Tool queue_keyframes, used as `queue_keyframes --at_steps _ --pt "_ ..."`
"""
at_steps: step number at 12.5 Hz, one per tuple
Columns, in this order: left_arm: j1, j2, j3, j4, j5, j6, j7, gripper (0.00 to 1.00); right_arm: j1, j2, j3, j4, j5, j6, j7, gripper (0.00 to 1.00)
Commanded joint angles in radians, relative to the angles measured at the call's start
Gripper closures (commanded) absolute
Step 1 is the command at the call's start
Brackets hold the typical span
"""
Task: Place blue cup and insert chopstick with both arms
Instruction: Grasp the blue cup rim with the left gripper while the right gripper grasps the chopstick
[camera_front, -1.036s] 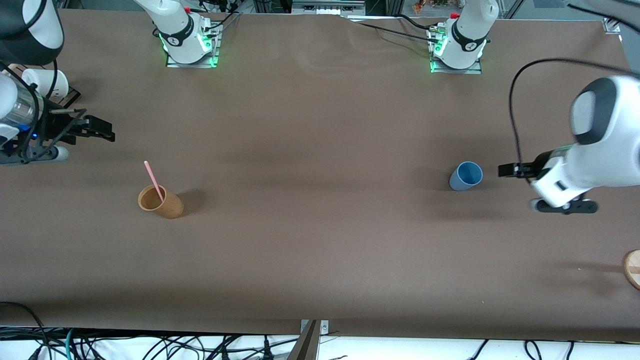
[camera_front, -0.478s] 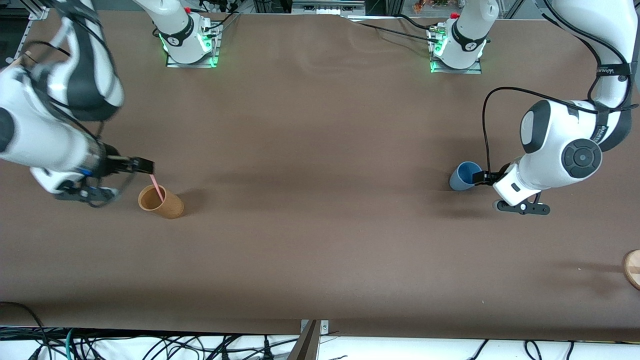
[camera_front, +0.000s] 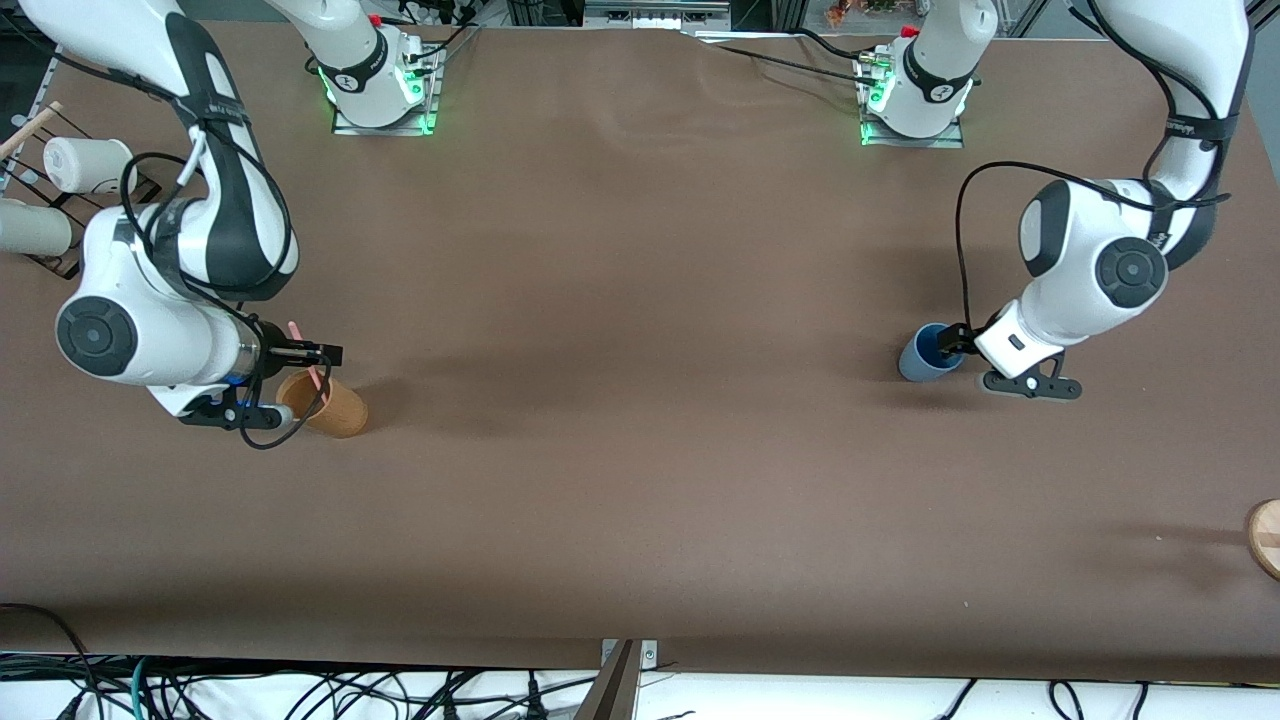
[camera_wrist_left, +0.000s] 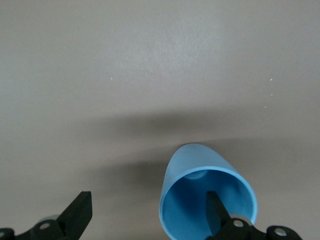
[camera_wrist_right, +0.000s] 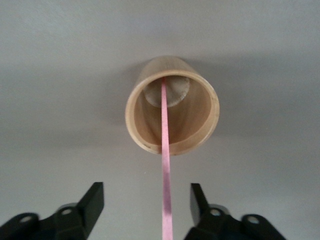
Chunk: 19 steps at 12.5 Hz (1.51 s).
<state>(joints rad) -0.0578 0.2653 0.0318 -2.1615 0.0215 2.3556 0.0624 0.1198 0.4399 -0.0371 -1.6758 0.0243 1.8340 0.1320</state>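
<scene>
Chopstick (camera_front: 308, 358) first, at roughly 9 o'clock on the table (camera_front: 640, 450) toward the right arm's end: it stands slanted in the tan cup (camera_front: 325, 404), its lower end on the cup's floor and its upper part leaning out over the rim. The right hand (camera_front: 322, 351) is down at that upper part with its fingers (camera_wrist_right: 85, 207) spread wide, one on each side of the pink stick and touching neither, so nothing is gripped yet.

Blue cup (camera_front: 925, 353) sits upright at about 3 o'clock toward the left arm's end, well apart from the tan cup. The left hand (camera_front: 952, 342) is at its rim, open, one finger (camera_wrist_left: 217, 210) reaching inside the mouth and the other (camera_wrist_left: 77, 212) outside the wall; no squeeze shows.

By my judgement the task is barely begun: both grasps are still to close, the cup still needs placing, and the stick still needs moving into it.

Around them, pale cylinders (camera_front: 85, 165) lie on a rack at 10 o'clock, and a wooden disc (camera_front: 1266, 538) peeks in at 4 o'clock. Neither seems to block the open stretch between the cups.
</scene>
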Motion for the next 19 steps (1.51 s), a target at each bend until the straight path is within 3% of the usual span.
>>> queue_keyframes --at_steps 1,2,4,6,7,8,15,17,19 --pt "0.001 -0.041 0.005 -0.087 0.024 0.083 0.013 0.01 -0.006 0.006 0.002 -0.031 -0.003 0.001 -0.005 0.60" --pt "0.003 -0.037 0.006 -0.089 0.024 0.096 0.013 0.05 -0.014 0.008 0.002 -0.030 -0.003 0.001 -0.005 0.75" --pt "0.003 -0.031 0.007 -0.089 0.024 0.106 0.013 0.20 -0.025 0.008 0.002 -0.030 -0.004 0.001 -0.008 0.89" --pt "0.003 -0.023 0.007 -0.087 0.021 0.111 0.011 0.75 -0.026 0.008 0.003 -0.027 -0.001 -0.005 -0.014 0.98" --pt "0.004 -0.023 0.008 -0.089 0.017 0.111 0.011 0.96 -0.026 0.008 0.003 -0.021 0.002 -0.010 -0.020 0.98" --pt "0.004 -0.023 0.008 -0.087 0.014 0.111 0.011 1.00 -0.025 0.005 0.003 -0.015 0.000 -0.012 -0.023 0.98" --pt "0.000 -0.032 0.010 -0.048 0.006 0.081 -0.010 1.00 -0.017 -0.007 0.008 0.042 0.003 -0.093 -0.023 0.98" --pt "-0.032 -0.037 0.007 0.032 -0.012 -0.008 -0.021 1.00 -0.017 -0.016 0.008 0.053 0.003 -0.107 -0.026 0.98" --pt "-0.109 -0.023 0.007 0.162 -0.118 -0.140 -0.044 1.00 -0.017 -0.024 0.008 0.096 0.005 -0.165 -0.025 0.98"
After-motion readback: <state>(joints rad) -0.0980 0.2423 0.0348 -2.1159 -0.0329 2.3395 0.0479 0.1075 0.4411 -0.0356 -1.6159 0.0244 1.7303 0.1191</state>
